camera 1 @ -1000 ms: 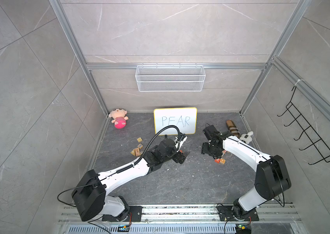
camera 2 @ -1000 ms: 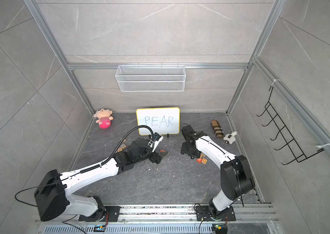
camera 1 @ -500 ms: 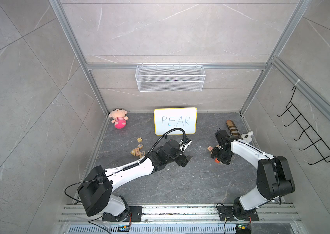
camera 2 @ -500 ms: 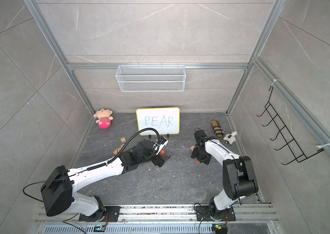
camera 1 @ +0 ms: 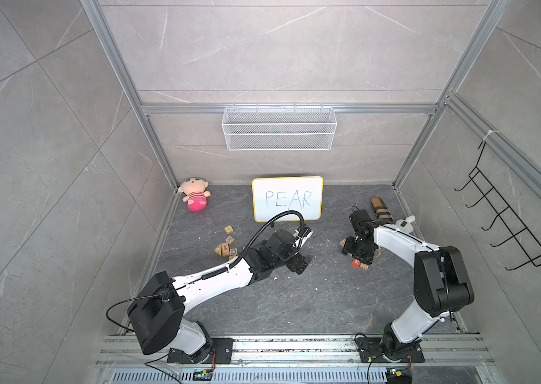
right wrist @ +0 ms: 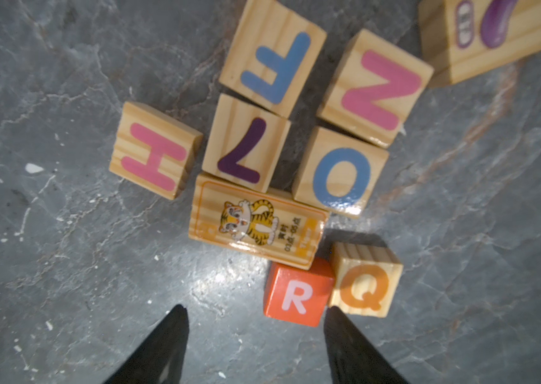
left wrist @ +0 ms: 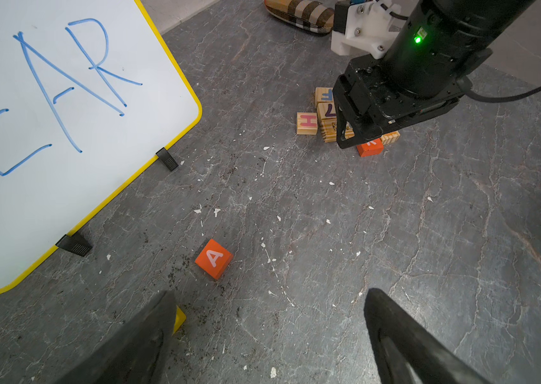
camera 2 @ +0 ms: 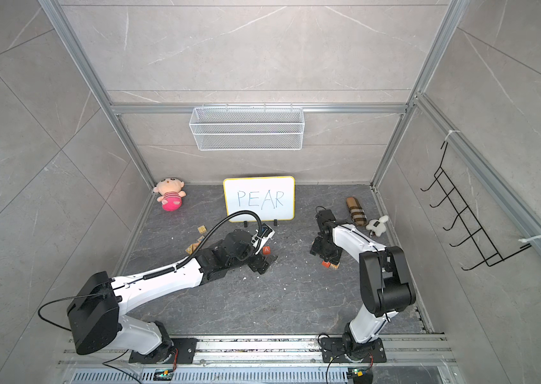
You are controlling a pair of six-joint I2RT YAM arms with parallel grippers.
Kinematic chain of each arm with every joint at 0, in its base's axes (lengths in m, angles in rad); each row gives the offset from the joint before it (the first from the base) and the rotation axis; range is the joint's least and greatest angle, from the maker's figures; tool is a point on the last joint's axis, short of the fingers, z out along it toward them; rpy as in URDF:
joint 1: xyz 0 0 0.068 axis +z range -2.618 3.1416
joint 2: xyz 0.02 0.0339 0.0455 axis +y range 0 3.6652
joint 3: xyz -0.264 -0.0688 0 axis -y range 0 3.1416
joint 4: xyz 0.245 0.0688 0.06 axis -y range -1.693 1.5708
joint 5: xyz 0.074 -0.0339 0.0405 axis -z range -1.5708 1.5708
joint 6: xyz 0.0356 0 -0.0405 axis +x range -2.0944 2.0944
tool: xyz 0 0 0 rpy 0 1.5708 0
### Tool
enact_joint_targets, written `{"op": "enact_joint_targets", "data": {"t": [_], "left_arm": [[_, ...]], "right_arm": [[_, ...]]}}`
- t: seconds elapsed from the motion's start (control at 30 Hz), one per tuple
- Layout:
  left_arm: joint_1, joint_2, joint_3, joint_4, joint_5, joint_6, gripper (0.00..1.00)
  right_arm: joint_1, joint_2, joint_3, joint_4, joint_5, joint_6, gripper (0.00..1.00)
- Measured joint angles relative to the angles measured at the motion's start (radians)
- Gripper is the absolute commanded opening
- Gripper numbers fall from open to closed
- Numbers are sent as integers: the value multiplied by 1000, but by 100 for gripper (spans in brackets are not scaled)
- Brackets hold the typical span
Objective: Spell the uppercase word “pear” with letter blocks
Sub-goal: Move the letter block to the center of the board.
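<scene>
The orange-red A block [left wrist: 213, 258] lies alone on the dark floor in front of the whiteboard, just beyond my open left gripper [left wrist: 269, 292], which holds nothing. It also shows in a top view as the A block [camera 2: 266, 250]. A yellow block corner [left wrist: 178, 318] peeks out beside one left finger. The orange-red R block [right wrist: 297, 292] sits against a tan Q block [right wrist: 365, 282]. My right gripper [right wrist: 255, 308] hovers open just short of the R block, one fingertip at the seam between R and Q. The black P block is out of view.
Tan wooden blocks [right wrist: 246, 153] and a tiger tile [right wrist: 256, 222] crowd behind the R block. More tan blocks [camera 1: 226, 247] lie left of the left arm. The whiteboard [camera 1: 287, 198], a pink doll [camera 1: 194, 197], a striped pouch [camera 1: 380, 207] and a white plush [camera 1: 405, 224] stand along the back.
My right gripper has shifted a little and come down lower over the block cluster holding the R block. The left gripper has shifted only slightly.
</scene>
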Motion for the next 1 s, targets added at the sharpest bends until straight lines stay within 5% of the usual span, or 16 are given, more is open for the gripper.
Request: {"op": "enact_joint_targets", "data": {"t": [1.0], "left_arm": [[0, 17, 0, -9, -31, -1, 92]], "right_arm": [[-35, 5, -11, 23, -29, -53, 64]]}}
